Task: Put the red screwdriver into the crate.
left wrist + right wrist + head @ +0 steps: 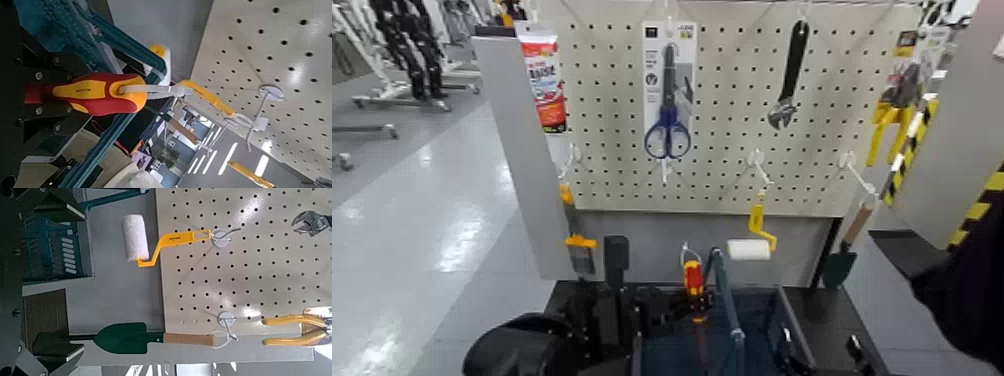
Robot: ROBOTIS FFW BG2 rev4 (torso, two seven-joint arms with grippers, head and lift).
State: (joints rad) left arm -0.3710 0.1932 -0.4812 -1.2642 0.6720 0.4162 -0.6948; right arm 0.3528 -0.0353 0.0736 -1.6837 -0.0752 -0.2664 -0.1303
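In the head view, a pegboard (732, 100) fills the background, carrying packaged blue-handled scissors (667, 90), a black adjustable wrench (788, 80), yellow-handled pliers (892, 115), a yellow-handled paint roller (752, 245) and a green trowel (842, 262). Low in the picture, the left gripper (677, 300) reaches in from the robot's left, and its dark fingers are pinched on the red screwdriver (693, 280), which stands roughly upright, with its handle just beside the crate's grey-blue swing handle (724, 290). The crate (752, 335) sits directly below, its dark ribbed inside under the tool. The right arm shows only as a dark mass at the right edge and as fingertips low in the picture, right of centre.

In the left wrist view, the black fingers (43, 102) clamp the red screwdriver (90, 92) by its red and yellow handle. The handle lies close against the crate's teal bars (117, 43), with the pegboard (274, 63) beyond and the paint roller's yellow handle (200, 90) hanging from a hook.

In the right wrist view, the right gripper (16, 305) appears only as dark parts along one edge, with its fingers spread wide apart. It is well apart from the screwdriver. Part of the crate (51, 247) shows near it, and the pegboard (250, 274) holds the paint roller (135, 236), the trowel (125, 337), the pliers (294, 329) and the wrench (312, 221).
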